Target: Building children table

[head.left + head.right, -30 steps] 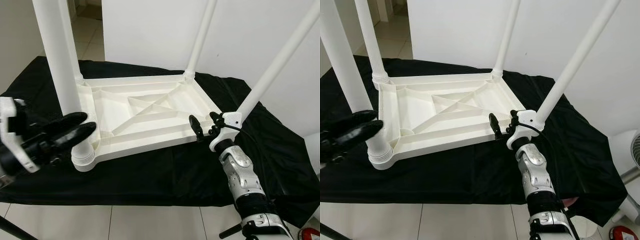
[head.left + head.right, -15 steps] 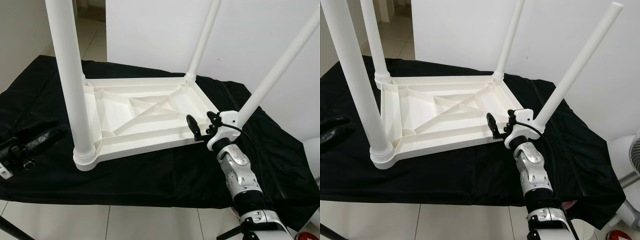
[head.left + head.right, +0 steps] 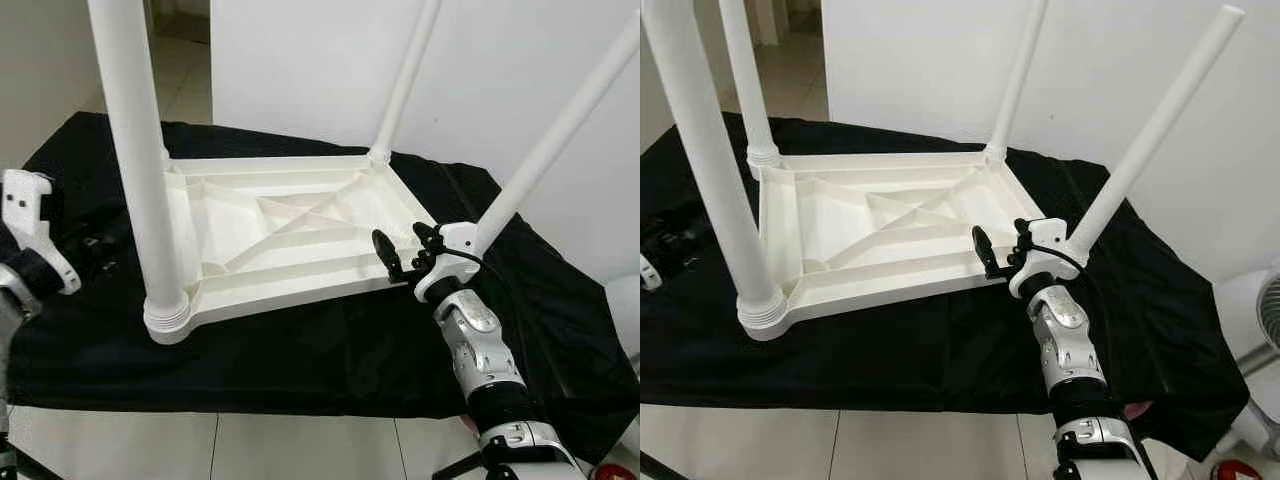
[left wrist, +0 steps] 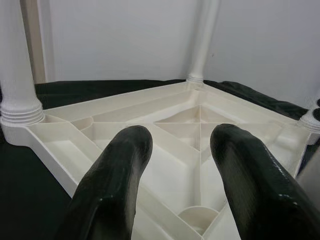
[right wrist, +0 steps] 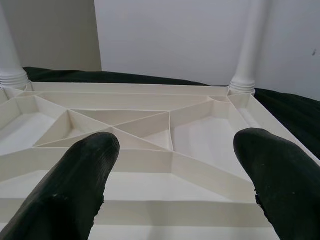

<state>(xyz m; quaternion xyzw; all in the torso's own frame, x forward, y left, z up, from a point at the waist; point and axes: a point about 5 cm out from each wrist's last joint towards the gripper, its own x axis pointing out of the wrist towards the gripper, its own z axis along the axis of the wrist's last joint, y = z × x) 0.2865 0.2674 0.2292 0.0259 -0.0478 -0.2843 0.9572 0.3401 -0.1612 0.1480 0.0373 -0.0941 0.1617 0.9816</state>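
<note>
A white plastic children's table (image 3: 290, 235) lies upside down on a surface draped in black cloth (image 3: 300, 350), its four round legs pointing up. The underside is a shallow rectangular tray crossed by moulded ribs that form triangles, with a raised rim all round. Each leg sits in a ringed socket at a corner — the near-left leg (image 3: 140, 170) is the thickest in view, the far legs (image 3: 1015, 80) look slimmer, and the near-right leg (image 3: 1140, 150) leans outward.

The right gripper (image 3: 402, 252) hovers just beside the table's near-right corner, fingers spread apart with nothing between them; from its wrist the ribbed tray lies straight ahead beyond the fingertips (image 5: 80, 175). The left gripper (image 4: 182, 150) is off the table's left edge, near the thick leg but apart from it — its two fingers are likewise parted and empty, pointing across the tray toward the far corner.
</note>
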